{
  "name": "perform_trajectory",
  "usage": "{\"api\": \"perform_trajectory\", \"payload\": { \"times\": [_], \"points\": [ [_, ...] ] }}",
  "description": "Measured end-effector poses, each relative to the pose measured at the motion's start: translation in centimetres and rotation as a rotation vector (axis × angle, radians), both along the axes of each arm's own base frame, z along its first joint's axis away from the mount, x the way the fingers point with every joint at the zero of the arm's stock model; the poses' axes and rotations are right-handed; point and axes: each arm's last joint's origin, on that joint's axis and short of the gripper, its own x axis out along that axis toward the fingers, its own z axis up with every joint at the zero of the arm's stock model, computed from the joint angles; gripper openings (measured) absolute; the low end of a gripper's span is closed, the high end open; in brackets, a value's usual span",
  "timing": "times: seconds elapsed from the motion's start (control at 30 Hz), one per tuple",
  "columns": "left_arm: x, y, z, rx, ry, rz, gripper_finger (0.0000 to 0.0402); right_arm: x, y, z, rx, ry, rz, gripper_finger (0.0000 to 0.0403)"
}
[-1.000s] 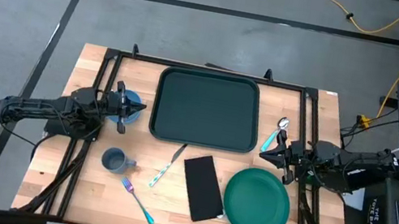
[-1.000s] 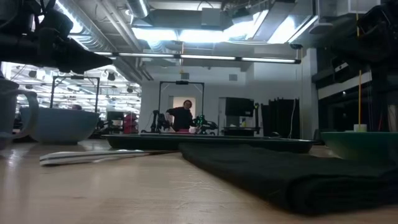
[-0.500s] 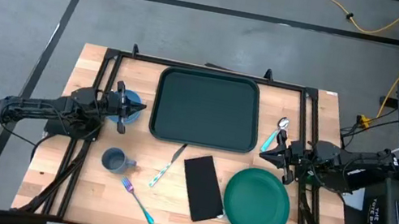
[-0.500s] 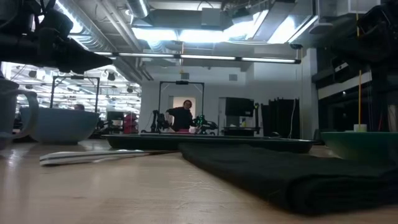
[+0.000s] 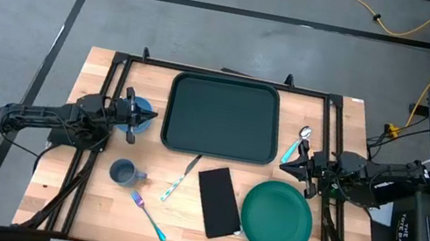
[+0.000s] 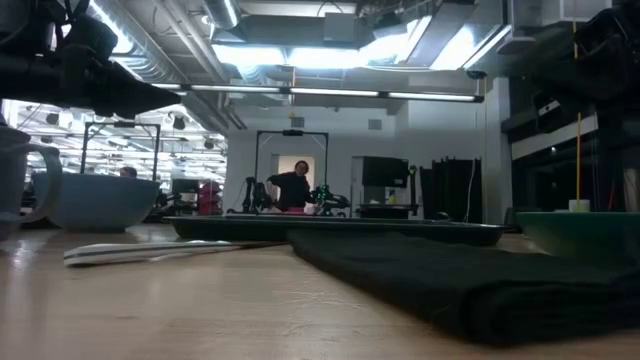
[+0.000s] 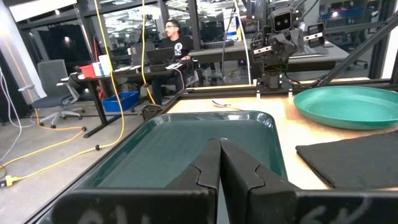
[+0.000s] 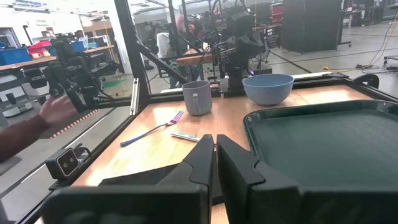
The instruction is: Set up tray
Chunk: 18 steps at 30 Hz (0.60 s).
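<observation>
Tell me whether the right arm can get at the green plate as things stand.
Probably yes. The right gripper, fingers shut, waits at the table's right edge, and the green plate lies just beside it with nothing on it and nothing between them.

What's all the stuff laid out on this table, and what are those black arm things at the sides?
tray: 1, dark green, far middle of the table, nothing on it
plate: 1, green, near right
napkin: 1, black, left of the plate
bowl: 1, blue, left of the tray
mug: 1, grey-blue, near left
fork: 1, teal handle, near the front edge
knife: 1, teal handle, between mug and napkin
spoon: 1, teal handle, right of the tray
person: 1, dark shirt, at a desk beyond the table
left gripper: 1, black, shut, above the bowl
right gripper: 1, black, shut, beside the spoon
</observation>
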Motion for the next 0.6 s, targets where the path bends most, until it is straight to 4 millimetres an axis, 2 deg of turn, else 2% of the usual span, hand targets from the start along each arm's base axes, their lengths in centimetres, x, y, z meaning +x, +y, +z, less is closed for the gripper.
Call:
{"api": "perform_trajectory", "payload": {
  "times": [0.33,0.6],
  "points": [
    [0.00,0.00,0.01,0.000,0.000,0.000,0.0004,0.00,0.00,0.02,-0.053,-0.008,-0.001,0.0026],
    [0.00,0.01,0.22,0.004,-0.023,0.005,0.0004,0.02,-0.24,0.16,-0.060,-0.022,-0.083,0.0026]
  ]
}}
